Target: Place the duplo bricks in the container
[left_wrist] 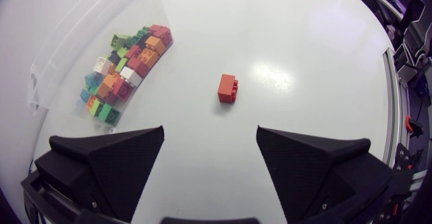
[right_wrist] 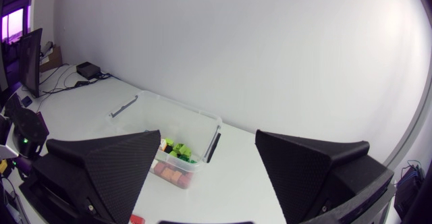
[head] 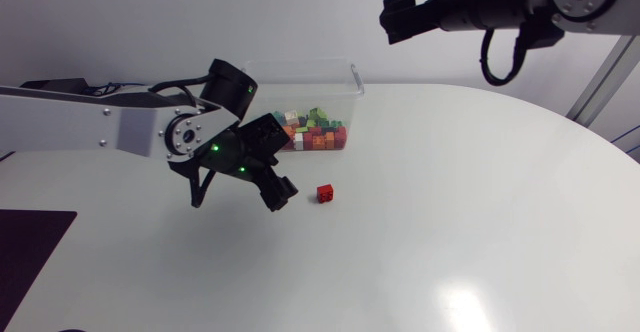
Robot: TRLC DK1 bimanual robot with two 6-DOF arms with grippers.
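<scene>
On the table (head: 450,172), just in front of the container (head: 356,80), one red brick (left_wrist: 228,88) lies alone, apart from the heap of coloured bricks (head: 312,130) already inside. The left gripper (left_wrist: 209,135) hovers close beside it, jaws spread wide and holding nothing. From its wrist view the brick sits ahead of the gap, not yet between the fingers. The right gripper (head: 392,17) hangs high and well away, also wide open and empty. The step in hand looks like the pick of this brick, the only loose one in view. To do it well, the left arm should advance until the brick is centred in the gap. It should then turn the wrist so the fingers meet two flat sides rather than corners or studs, and come down near the table before closing. A small, hard brick caught off-centre may squirt out of broad wedge fingers. Once lifted, it must clear the container's wall before release.
</scene>
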